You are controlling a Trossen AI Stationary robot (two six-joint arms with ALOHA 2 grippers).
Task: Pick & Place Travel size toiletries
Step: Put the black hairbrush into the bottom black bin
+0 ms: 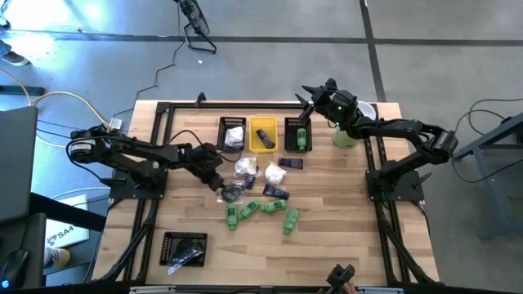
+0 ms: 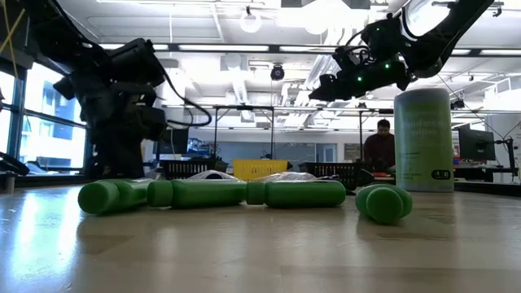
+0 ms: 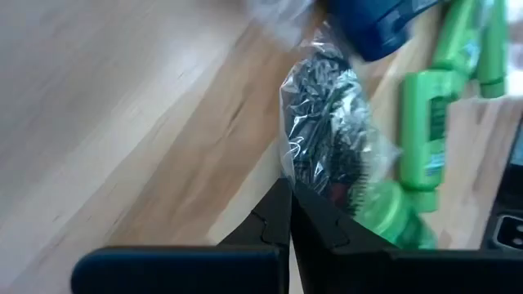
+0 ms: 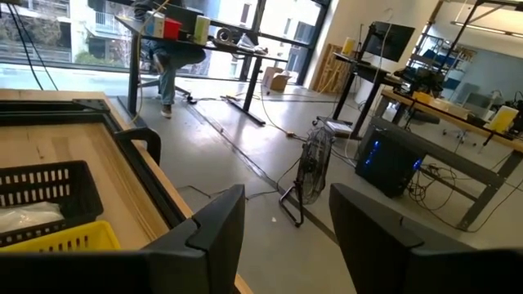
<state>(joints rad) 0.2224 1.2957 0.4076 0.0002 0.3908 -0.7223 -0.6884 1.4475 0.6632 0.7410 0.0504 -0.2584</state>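
Note:
A black round piece in a clear crinkly bag lies on the wooden table among the toiletries and shows in the middle of the left wrist view. My left gripper is low at the bag's left side, shut on it. Green bottles lie in a loose row near it, and they show in the low view. White packets and dark blue tubes lie just beyond. My right gripper hangs open and empty above the far bins, fingers apart. My left gripper pinches the clear bag's edge between its two shut fingertips, only at the bag's near corner. The fingers come low and slanting from the table's left. The bag with the black piece lies on the table beside a green bottle.
Three small bins stand at the far edge: a black one with a white packet, a yellow one, a black one with a green bottle. A pale-green cylinder stands at the far right. Another black bin sits near left.

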